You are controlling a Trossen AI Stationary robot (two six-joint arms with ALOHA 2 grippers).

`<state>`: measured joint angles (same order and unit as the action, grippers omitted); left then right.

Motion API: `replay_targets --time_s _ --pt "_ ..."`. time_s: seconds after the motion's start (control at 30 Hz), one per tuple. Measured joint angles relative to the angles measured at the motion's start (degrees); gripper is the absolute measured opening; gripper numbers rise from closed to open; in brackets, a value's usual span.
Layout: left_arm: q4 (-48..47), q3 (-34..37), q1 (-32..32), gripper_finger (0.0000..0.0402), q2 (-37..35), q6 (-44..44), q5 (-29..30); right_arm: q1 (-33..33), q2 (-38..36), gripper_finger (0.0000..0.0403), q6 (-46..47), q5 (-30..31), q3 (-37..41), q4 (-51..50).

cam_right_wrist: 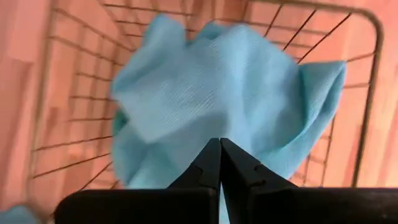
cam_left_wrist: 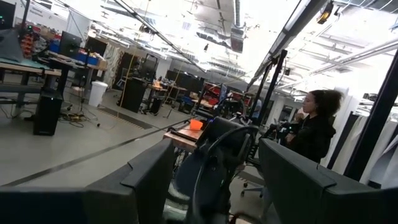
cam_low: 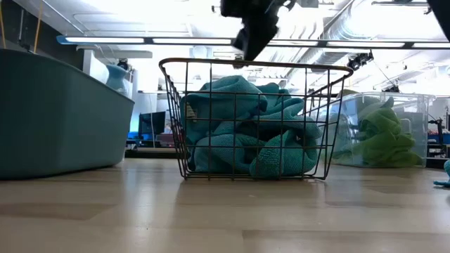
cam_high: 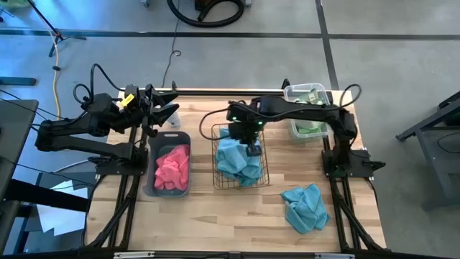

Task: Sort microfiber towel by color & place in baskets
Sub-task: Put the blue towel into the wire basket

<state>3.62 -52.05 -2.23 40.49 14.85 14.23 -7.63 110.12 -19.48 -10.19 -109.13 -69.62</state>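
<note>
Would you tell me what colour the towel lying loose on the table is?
Teal blue towel; high view shows it best.

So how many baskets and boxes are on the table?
3. A grey tub on the left holds pink towels, the wire basket in the middle holds blue ones, and the clear bin at the back right holds green.

Teal blue towels (cam_high: 241,162) fill the copper-toned wire basket (cam_high: 263,175), bright pink towels (cam_high: 172,167) the dark grey-blue tub (cam_high: 152,167), lime green towels (cam_high: 310,126) the clear bin (cam_high: 294,92), on a pale wood-grain counter (cam_high: 223,216).
</note>
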Motion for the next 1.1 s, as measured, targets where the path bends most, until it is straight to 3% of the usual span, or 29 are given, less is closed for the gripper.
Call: replay_targets --time_s 0.13,0.27,0.4,0.53,0.67,0.8,1.0,1.1 --pt "0.0 0.0 0.0 0.0225 0.0 0.0 0.1 -1.1 -8.5 0.0 2.7 -0.7 9.7 2.4" --pt "0.0 0.0 0.0 0.0225 0.1 0.0 1.3 -1.4 -20.8 0.0 11.5 -0.4 24.7 9.5" --pt "0.1 0.0 0.0 0.0225 0.4 0.0 2.1 1.9 -33.1 0.0 22.1 -2.3 38.9 15.1" --pt "0.1 0.0 0.0 0.0225 0.5 0.0 2.2 7.1 -42.2 0.0 33.9 -7.3 47.7 18.0" --pt "0.0 0.0 0.0 0.0225 0.8 0.1 2.9 11.2 -47.3 0.0 43.5 -11.3 52.1 24.4" --pt "0.1 0.0 0.0 0.0225 1.1 0.1 2.9 12.7 -48.7 0.0 44.7 -9.7 53.8 32.6" --pt "0.1 0.0 0.0 0.0225 1.1 1.5 2.9 10.3 -48.5 0.0002 46.9 -7.8 53.8 42.0" --pt "0.0 0.0 0.0 0.0225 1.1 1.6 2.9 8.2 -48.5 0.0027 48.2 -8.8 53.7 45.1"
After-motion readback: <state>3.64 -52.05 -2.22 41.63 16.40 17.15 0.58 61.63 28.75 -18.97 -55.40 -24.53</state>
